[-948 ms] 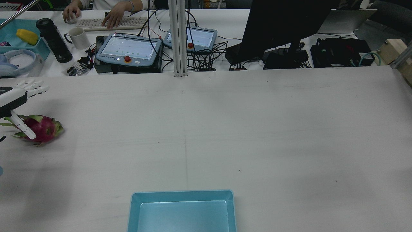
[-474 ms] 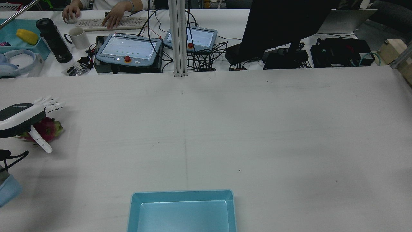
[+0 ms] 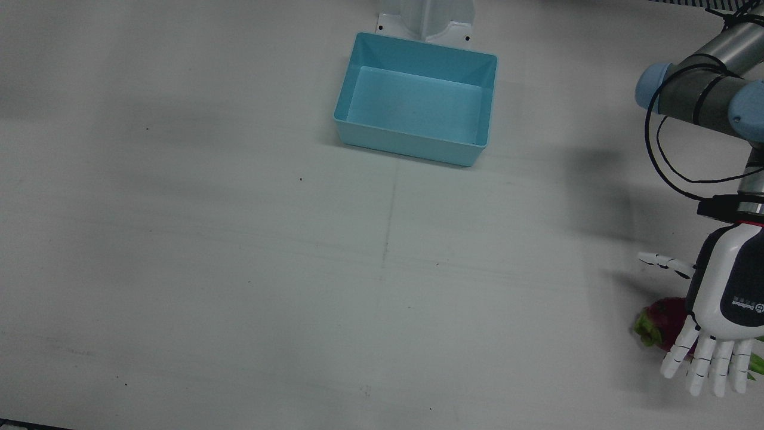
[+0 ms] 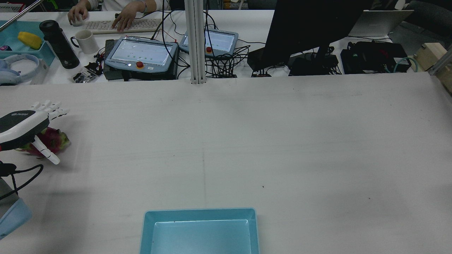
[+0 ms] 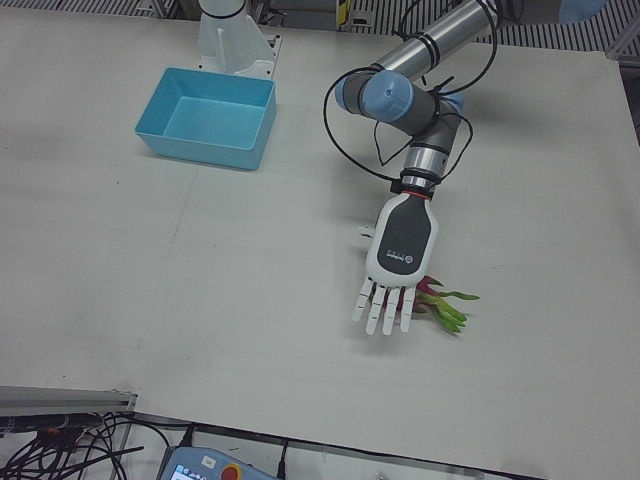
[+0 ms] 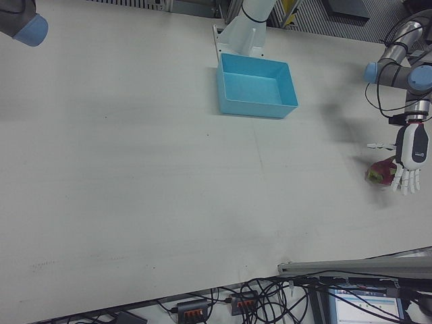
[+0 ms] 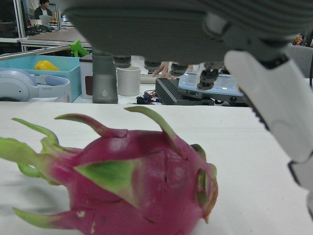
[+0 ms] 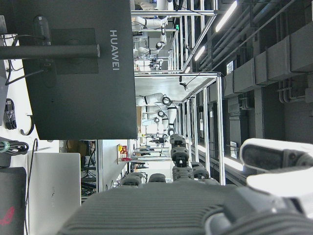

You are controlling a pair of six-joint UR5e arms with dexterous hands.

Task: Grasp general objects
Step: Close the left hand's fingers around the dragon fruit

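A pink dragon fruit [image 3: 658,316] with green scales lies on the white table near the left arm's side edge. My left hand [image 3: 724,298] hovers palm-down right over it, fingers spread and straight, open and holding nothing. In the rear view the hand [image 4: 24,125] covers part of the fruit [image 4: 54,140]. The left hand view shows the fruit [image 7: 132,181] close below the palm, with fingertips [image 7: 274,98] above and apart from it. The left-front view shows the hand [image 5: 398,250] above the fruit [image 5: 443,302]. My right hand [image 8: 195,205] shows only in its own view, raised, with nothing in it.
A light blue empty tray [image 3: 412,146] stands at the robot's edge of the table, mid-width; it also shows in the rear view [image 4: 197,211]. Beyond the far edge are teach pendants [image 4: 141,54], a monitor [image 4: 310,24], cables and a person typing.
My left hand has moved in from the table's left edge and now sits over the dragon fruit, covering part of it. The fruit has not moved.
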